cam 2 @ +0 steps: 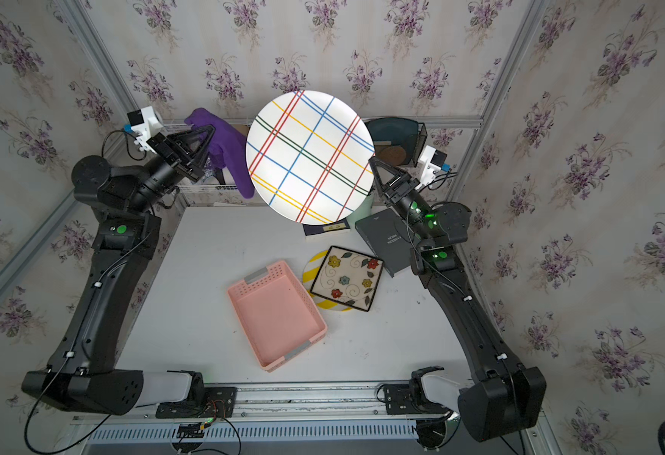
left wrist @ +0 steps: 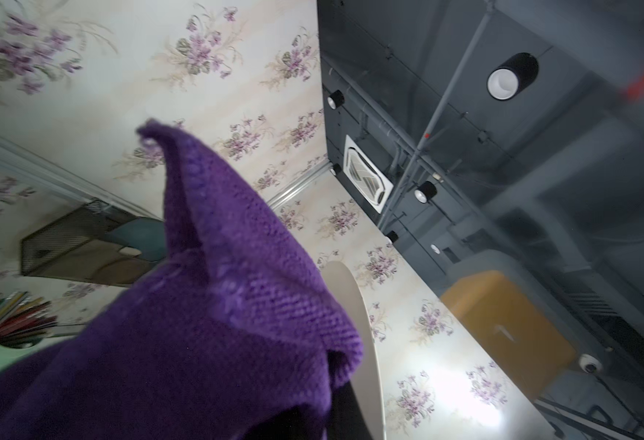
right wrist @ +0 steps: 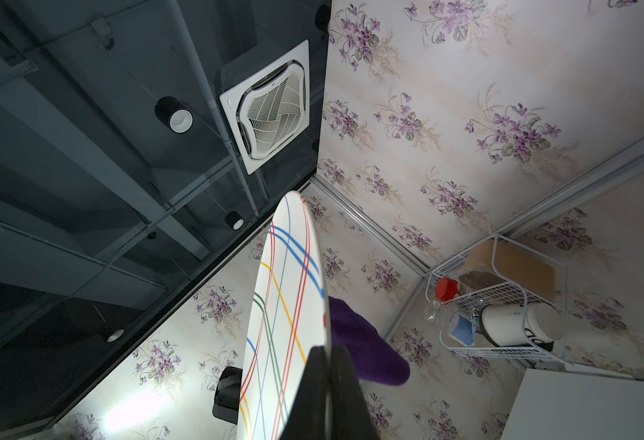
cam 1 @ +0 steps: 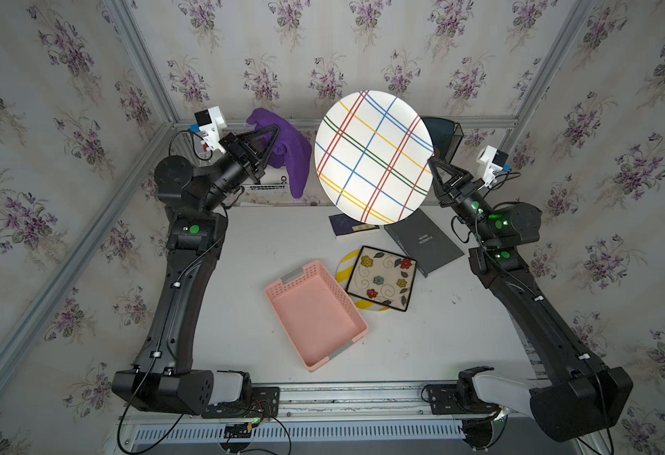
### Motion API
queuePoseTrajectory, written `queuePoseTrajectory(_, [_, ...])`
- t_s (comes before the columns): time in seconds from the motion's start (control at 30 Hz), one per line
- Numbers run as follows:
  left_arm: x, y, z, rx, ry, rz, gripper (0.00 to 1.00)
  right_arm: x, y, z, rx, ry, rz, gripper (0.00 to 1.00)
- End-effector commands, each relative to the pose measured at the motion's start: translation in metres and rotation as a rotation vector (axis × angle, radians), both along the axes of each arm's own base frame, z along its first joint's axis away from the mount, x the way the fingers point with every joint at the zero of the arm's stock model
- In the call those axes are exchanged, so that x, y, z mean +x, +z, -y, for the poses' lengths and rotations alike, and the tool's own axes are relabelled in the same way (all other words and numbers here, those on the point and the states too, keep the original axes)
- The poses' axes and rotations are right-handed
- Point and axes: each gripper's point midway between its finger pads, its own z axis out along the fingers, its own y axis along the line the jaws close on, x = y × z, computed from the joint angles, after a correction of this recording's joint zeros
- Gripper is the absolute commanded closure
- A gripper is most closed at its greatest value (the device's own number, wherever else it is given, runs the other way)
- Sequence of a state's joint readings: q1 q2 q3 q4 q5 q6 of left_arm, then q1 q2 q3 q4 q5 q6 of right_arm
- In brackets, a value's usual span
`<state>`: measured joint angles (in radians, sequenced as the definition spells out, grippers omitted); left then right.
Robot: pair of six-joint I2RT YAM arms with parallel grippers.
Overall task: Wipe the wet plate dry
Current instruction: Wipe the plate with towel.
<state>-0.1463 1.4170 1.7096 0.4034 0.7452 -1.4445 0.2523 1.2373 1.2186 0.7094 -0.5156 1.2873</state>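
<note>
**Plate aloft, cloth alongside**

Striped plate (cam 1: 374, 157) is held clear of the table (cam 1: 244, 283), over its back edge, face toward the top cameras. Right gripper (cam 1: 432, 160) pinches the plate's rim, jaws pressed tight on it. Left gripper (cam 1: 275, 130) is clamped on the purple cloth (cam 1: 297, 161), which hangs just beside the plate's opposite rim; contact unclear. Both arms reach up and inward, elbows bent, wrists tipped toward the ceiling.

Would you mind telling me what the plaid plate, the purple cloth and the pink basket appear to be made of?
The plaid plate: probably glazed ceramic, though melamine is possible; smooth, glossy white, thin rigid rim. The purple cloth: soft knitted or microfibre fabric; looped weave, drapes limply. The pink basket: moulded plastic, matte; perforated walls.
</note>
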Motion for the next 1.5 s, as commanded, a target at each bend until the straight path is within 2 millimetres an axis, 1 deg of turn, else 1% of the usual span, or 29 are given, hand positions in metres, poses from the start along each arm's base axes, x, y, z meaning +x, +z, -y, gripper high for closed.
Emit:
queuePoseTrajectory(0.0, [-0.016, 0.02, 0.023, -0.068, -0.137, 0.096, 1.0, -0.003, 0.007, -0.012, -0.031, 0.004, 0.036, 1.0])
queuePoseTrajectory(0.1, [-0.014, 0.018, 0.047, -0.109, -0.209, 0.092, 1.0, 0.002, 0.003, -0.022, -0.034, 0.013, 0.029, 1.0])
queuePoseTrajectory(0.23, [-0.021, 0.024, 0.071, -0.142, -0.277, 0.111, 1.0, 0.009, 0.004, -0.029, -0.018, 0.02, 0.021, 1.0])
queuePoseTrajectory(0.33, [-0.03, 0.019, 0.092, -0.134, -0.328, 0.107, 1.0, 0.016, 0.014, -0.029, -0.001, 0.004, 0.027, 1.0])
queuePoseTrajectory(0.43, [-0.039, 0.009, 0.108, -0.143, -0.372, 0.086, 1.0, 0.029, 0.027, -0.02, 0.03, -0.048, 0.039, 1.0])
queuePoseTrajectory(0.5, [-0.041, 0.005, 0.106, -0.166, -0.373, 0.076, 1.0, 0.039, 0.032, -0.01, 0.044, -0.081, 0.039, 1.0])
queuePoseTrajectory(0.57, [-0.044, 0.005, 0.099, -0.177, -0.357, 0.078, 1.0, 0.046, 0.031, 0.0, 0.058, -0.102, 0.032, 1.0])
queuePoseTrajectory(0.63, [-0.047, 0.009, 0.091, -0.163, -0.338, 0.09, 1.0, 0.049, 0.027, 0.009, 0.057, -0.119, 0.022, 1.0])
queuePoseTrajectory(0.67, [-0.047, 0.013, 0.086, -0.159, -0.324, 0.099, 1.0, 0.047, 0.026, 0.011, 0.058, -0.119, 0.025, 1.0])
queuePoseTrajectory(0.7, [-0.048, 0.017, 0.082, -0.157, -0.313, 0.11, 1.0, 0.042, 0.026, 0.01, 0.056, -0.113, 0.033, 1.0])
queuePoseTrajectory(0.77, [-0.047, 0.024, 0.078, -0.158, -0.302, 0.125, 1.0, 0.033, 0.023, -0.003, 0.038, -0.066, 0.037, 1.0])
queuePoseTrajectory(0.8, [-0.046, 0.026, 0.08, -0.155, -0.304, 0.128, 1.0, 0.028, 0.02, -0.011, 0.033, -0.044, 0.034, 1.0])
queuePoseTrajectory(0.87, [-0.045, 0.028, 0.089, -0.126, -0.327, 0.132, 1.0, 0.021, 0.017, -0.025, 0.038, -0.018, 0.024, 1.0])
queuePoseTrajectory(0.9, [-0.044, 0.024, 0.1, -0.098, -0.34, 0.131, 1.0, 0.021, 0.016, -0.031, 0.049, -0.012, 0.019, 1.0])
queuePoseTrajectory(0.97, [-0.044, 0.018, 0.117, -0.072, -0.369, 0.117, 1.0, 0.024, 0.019, -0.033, 0.075, -0.008, 0.02, 1.0])
queuePoseTrajectory(1.07, [-0.047, 0.005, 0.139, -0.072, -0.419, 0.089, 1.0, 0.033, 0.033, -0.029, 0.094, -0.034, 0.042, 1.0])
queuePoseTrajectory(1.1, [-0.049, 0.0, 0.144, -0.075, -0.433, 0.078, 1.0, 0.034, 0.041, -0.028, 0.096, -0.039, 0.056, 1.0])
queuePoseTrajectory(1.17, [-0.051, -0.009, 0.151, -0.076, -0.449, 0.057, 1.0, 0.041, 0.05, -0.022, 0.104, -0.054, 0.069, 1.0])
queuePoseTrajectory(1.23, [-0.055, -0.017, 0.15, -0.071, -0.449, 0.046, 1.0, 0.045, 0.057, -0.011, 0.126, -0.074, 0.076, 1.0])
queuePoseTrajectory(1.33, [-0.057, -0.031, 0.14, -0.031, -0.414, 0.034, 1.0, 0.05, 0.06, 0.006, 0.138, -0.11, 0.076, 1.0])
queuePoseTrajectory(1.4, [-0.059, -0.043, 0.131, 0.032, -0.37, 0.029, 1.0, 0.049, 0.059, 0.016, 0.136, -0.132, 0.077, 1.0])
queuePoseTrajectory(1.43, [-0.057, -0.055, 0.127, 0.08, -0.346, 0.005, 1.0, 0.049, 0.058, 0.02, 0.133, -0.14, 0.072, 1.0])
queuePoseTrajectory(1.47, [-0.059, -0.063, 0.121, 0.134, -0.313, 0.0, 1.0, 0.049, 0.056, 0.023, 0.129, -0.147, 0.068, 1.0])
